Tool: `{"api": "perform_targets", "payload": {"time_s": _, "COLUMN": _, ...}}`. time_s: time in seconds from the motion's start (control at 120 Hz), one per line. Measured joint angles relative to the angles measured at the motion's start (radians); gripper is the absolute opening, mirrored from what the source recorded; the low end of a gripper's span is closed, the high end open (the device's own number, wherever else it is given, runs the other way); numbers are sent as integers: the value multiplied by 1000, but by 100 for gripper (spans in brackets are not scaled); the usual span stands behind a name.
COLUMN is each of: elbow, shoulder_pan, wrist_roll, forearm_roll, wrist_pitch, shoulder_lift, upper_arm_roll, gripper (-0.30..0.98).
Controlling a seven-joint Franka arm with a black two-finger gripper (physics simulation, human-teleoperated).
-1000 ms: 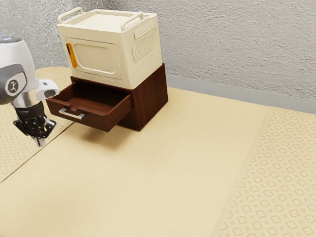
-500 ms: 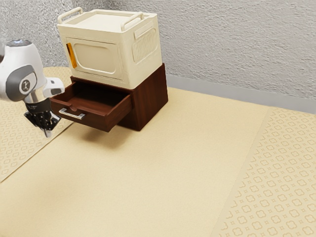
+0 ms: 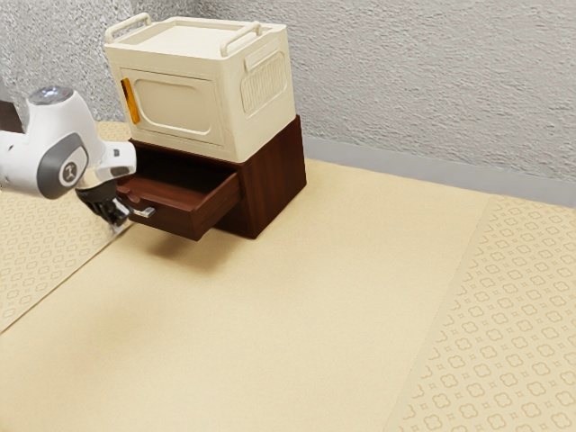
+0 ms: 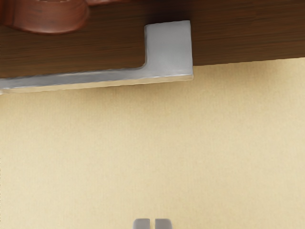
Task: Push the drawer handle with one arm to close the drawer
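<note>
Pincer (image 3: pixel 117 227) narrow, fingertips nearly together, at the exterior view's left, near the handle (image 3: pixel 143 212) and hiding part of it there. In the wrist view we see counter (image 3: pixel 315 297) between the pincer (image 4: pixel 152 223) and the handle bar. Handle: silver-gray metal, flat bar, squared end, fixed on the drawer's front. Drawer (image 3: pixel 180 221): dark red-brown wood, grain showing, rounded notch in the front's top edge, pulled well out of the cabinet (image 3: pixel 270 189), underside raised above the counter, soft shadow below. We get straight edges on its front and side panels. Cream box (image 3: pixel 256 90) with an orange strip (image 3: pixel 132 101) sits on the cabinet, wall (image 3: pixel 432 90) on the far side. Open room: wide bare counter on the near side and toward the exterior view's right.
</note>
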Motion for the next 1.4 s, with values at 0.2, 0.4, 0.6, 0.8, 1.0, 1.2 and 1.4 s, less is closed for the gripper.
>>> {"api": "perform_targets", "payload": {"time_s": 0.2, "elbow": 75, "shoulder_pan": 25, "wrist_roll": 71, "forearm_roll": -4, "wrist_pitch": 47, "shoulder_lift": 92, "upper_arm_roll": 1, "gripper": -10}}
{"api": "perform_targets", "payload": {"time_s": 0.4, "elbow": 122, "shoulder_pan": 17, "wrist_roll": 125, "forearm_roll": -5, "wrist_pitch": 79, "shoulder_lift": 147, "upper_arm_roll": -7, "gripper": -10}}
{"api": "perform_targets", "payload": {"time_s": 0.6, "elbow": 171, "shoulder_pan": 9, "wrist_roll": 165, "forearm_roll": -11, "wrist_pitch": 101, "shoulder_lift": 202, "upper_arm_roll": -10, "gripper": -10}}
{"api": "perform_targets", "payload": {"time_s": 0.8, "elbow": 229, "shoulder_pan": -4, "wrist_roll": 195, "forearm_roll": -20, "wrist_pitch": 109, "shoulder_lift": 239, "upper_arm_roll": -22, "gripper": -10}}
{"api": "perform_targets", "payload": {"time_s": 1.0, "elbow": 292, "shoulder_pan": -25, "wrist_roll": 217, "forearm_roll": -46, "wrist_pitch": 112, "shoulder_lift": 283, "upper_arm_roll": -25, "gripper": -10}}
{"api": "perform_targets", "payload": {"time_s": 1.2, "elbow": 347, "shoulder_pan": -30, "wrist_roll": 232, "forearm_roll": -56, "wrist_pitch": 114, "shoulder_lift": 326, "upper_arm_roll": -25, "gripper": -10}}
{"api": "perform_targets", "payload": {"time_s": 1.4, "elbow": 377, "shoulder_pan": -30, "wrist_roll": 245, "forearm_roll": -58, "wrist_pitch": 118, "shoulder_lift": 355, "upper_arm_roll": -25, "gripper": -10}}
